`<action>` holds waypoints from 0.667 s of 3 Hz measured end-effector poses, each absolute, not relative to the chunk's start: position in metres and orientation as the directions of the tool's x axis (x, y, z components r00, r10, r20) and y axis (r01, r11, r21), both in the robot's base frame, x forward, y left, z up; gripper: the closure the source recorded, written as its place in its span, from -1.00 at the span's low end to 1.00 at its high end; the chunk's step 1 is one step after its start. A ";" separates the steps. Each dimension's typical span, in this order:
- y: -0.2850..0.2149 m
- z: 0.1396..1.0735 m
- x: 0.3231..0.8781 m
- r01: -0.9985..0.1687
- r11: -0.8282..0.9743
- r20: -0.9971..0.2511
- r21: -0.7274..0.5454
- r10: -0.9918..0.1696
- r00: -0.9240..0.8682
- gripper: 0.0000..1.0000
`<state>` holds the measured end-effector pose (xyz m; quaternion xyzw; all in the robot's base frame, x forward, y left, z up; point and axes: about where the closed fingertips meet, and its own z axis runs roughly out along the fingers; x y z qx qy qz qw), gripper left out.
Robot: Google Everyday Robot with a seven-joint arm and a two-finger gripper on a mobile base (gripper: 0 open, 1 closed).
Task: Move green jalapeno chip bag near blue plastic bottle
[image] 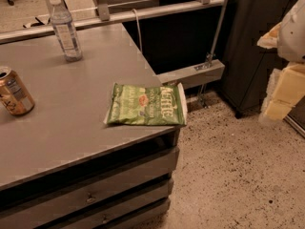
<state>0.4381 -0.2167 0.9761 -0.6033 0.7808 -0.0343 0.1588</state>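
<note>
green jalapeno chip bag (145, 106) at table (71, 132) corner, can (14, 97) left, claw (280, 99) far right.

The tool (281, 89) hangs at the right edge, off the counter (66, 142) and over the speckled floor, with open air between it and the green jalapeno chip bag (145, 105) on the counter's near right corner. Bare counter runs from the bag to the blue plastic bottle (64, 30) at back left. A can (14, 97) crowds the left edge, and a metal rail (143, 14) bounds the far side.
</note>
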 end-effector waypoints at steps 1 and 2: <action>-0.217 0.976 0.438 -0.931 0.270 -0.207 -0.245 -0.953 -0.222 -1.00; -0.208 0.970 0.442 -0.935 0.252 -0.222 -0.248 -0.955 -0.198 -1.00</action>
